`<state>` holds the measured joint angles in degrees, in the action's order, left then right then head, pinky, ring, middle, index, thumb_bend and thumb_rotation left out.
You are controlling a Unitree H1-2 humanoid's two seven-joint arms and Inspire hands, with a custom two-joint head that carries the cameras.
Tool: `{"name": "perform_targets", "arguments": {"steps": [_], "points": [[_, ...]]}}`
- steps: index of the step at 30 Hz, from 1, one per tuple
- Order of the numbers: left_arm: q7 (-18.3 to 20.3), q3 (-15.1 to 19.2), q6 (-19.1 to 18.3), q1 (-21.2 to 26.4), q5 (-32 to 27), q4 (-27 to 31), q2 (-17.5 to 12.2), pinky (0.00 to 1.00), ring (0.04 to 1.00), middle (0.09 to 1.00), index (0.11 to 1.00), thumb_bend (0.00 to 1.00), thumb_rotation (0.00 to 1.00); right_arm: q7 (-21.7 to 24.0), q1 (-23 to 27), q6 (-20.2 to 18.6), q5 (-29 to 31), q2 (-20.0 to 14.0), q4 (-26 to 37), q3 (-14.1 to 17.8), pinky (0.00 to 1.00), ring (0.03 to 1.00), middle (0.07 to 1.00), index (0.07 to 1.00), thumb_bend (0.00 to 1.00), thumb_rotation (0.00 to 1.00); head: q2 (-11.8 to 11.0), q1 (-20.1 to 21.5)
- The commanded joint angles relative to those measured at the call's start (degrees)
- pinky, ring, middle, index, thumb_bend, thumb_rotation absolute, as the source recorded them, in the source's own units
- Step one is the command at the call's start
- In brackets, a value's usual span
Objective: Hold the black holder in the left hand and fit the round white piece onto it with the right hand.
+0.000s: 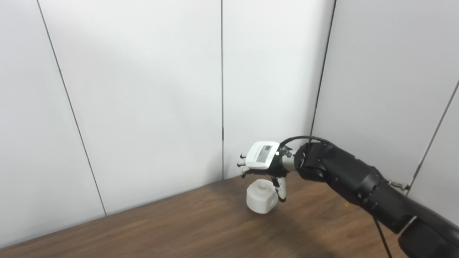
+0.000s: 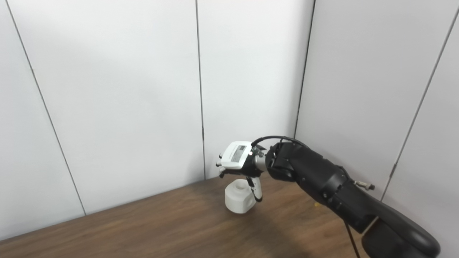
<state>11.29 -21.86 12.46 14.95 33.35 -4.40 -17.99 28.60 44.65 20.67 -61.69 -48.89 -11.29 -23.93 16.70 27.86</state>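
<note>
**Operator:** I have the right hand point(image 1: 264, 163) out over the far end of the wooden table point(image 1: 179, 225), close to the corner of the white wall panels point(image 1: 143, 89). Its white back faces up, fingers point(image 1: 243, 164) pointing left.

**Colleague:** And the round white piece?

**Operator:** The round white piece point(image 1: 261, 196) sits directly under the palm, on the tabletop. It is a chunky white block with a round collar on top. The thumb point(image 1: 281, 190) hangs down along its right side, touching or nearly so.

**Colleague:** Is the hand closed on it?

**Operator:** No. The fingers stretch out to the left above it, but the palm hides any contact.

**Colleague:** The left hand, the black holder?

**Operator:** Neither shows in my two head views. Only the right arm point(image 2: 322, 182) comes in, from the lower right.
</note>
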Motion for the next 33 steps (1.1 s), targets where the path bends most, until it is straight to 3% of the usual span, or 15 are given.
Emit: {"name": "perform_targets", "arguments": {"steps": [1,11,25,29,33], "points": [[0.76,-0.34,1.25,-0.12,0.25,1.01,-0.97,1.00,0.971,0.940,0.481,0.51,0.04,-2.44,3.06,-0.21,-0.88,-1.50,0.25,1.58,0.89,0.976,0.953,0.827,0.93,0.28,0.08,0.05],[1.12,0.02,1.44,-0.52,-0.56,1.79,-1.34,1.00,0.971,0.940,0.480,0.51,0.04,-5.22,2.87,-1.09,-3.40,-2.07,-2.77,2.15,0.91,0.979,0.950,0.834,0.95,0.27,0.49,0.15],[1.58,0.28,1.27,-0.67,-1.16,2.22,-1.36,1.00,0.974,0.942,0.481,0.51,0.04,-5.35,1.37,-1.41,-3.68,-3.13,-2.55,3.47,0.86,0.956,0.934,0.823,0.96,0.27,0.83,0.16],[1.36,0.28,1.56,-0.64,-1.00,2.05,-1.34,1.00,0.974,0.942,0.481,0.51,0.04,-7.02,0.95,-1.07,-3.42,-3.17,-3.02,3.81,0.85,0.943,0.921,0.763,0.93,0.25,0.93,-0.08],[1.25,0.41,1.31,-0.79,-0.93,2.17,-1.25,1.00,0.973,0.942,0.481,0.51,0.04,-9.11,0.67,-0.42,-2.91,-3.20,-3.61,3.86,0.83,0.927,0.902,0.643,0.85,0.23,1.02,-0.19]]}}
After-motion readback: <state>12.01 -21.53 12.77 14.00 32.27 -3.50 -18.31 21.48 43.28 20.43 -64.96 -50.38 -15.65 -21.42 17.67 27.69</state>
